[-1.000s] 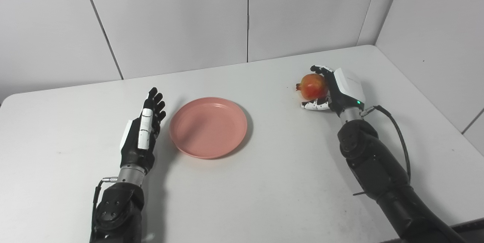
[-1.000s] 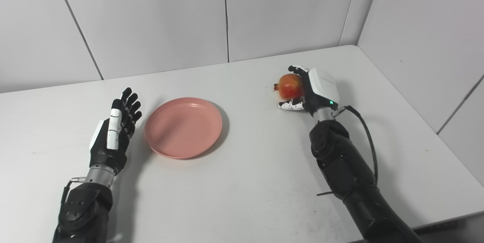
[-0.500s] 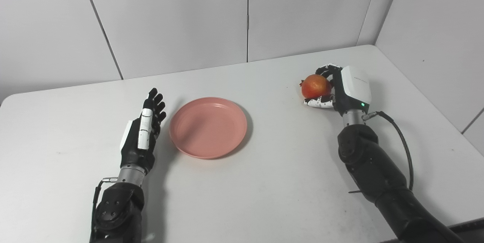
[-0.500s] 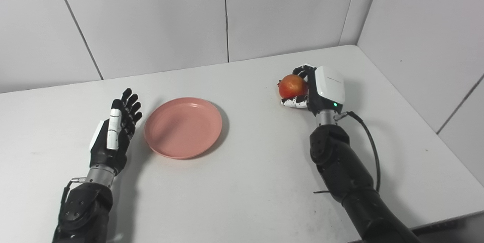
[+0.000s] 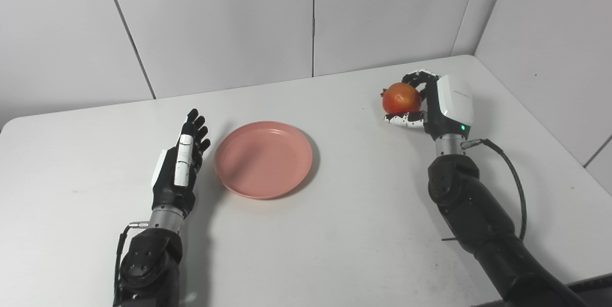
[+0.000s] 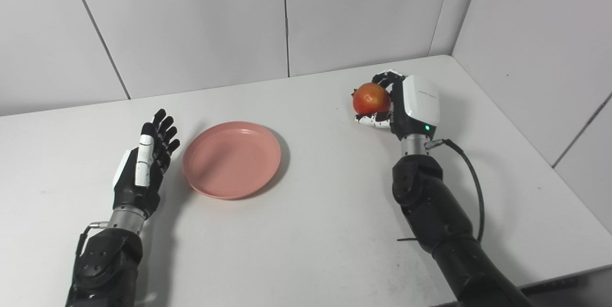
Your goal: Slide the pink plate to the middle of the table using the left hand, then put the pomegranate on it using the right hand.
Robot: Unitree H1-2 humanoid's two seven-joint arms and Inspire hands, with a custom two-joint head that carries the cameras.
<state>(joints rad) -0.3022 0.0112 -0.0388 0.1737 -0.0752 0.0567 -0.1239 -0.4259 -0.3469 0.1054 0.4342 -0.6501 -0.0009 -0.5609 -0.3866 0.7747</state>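
**Pomegranate in my right hand, plate waiting mid-counter**

I am holding the pomegranate (image 5: 401, 98) in my right hand (image 5: 437, 106), fingers (image 5: 414, 78) curling over its top and the thumb clamping from below. The fruit is sitting clear of the white counter (image 5: 334, 230), out toward the far right corner, with its shadow falling on the surface beneath. The back of that hand is facing right, and a green light is glowing near the wrist.

The plate (image 5: 263, 159) is lying flat near the middle of the counter, well apart from the fruit and to its left, with nothing on it.

My left hand (image 5: 179, 166) is standing on edge just beside the plate's left rim, palm turned toward it, fingers stretched out and slightly apart, gripping nothing. I cannot tell whether it is touching the rim. Both forearms are reaching in from the near edge.
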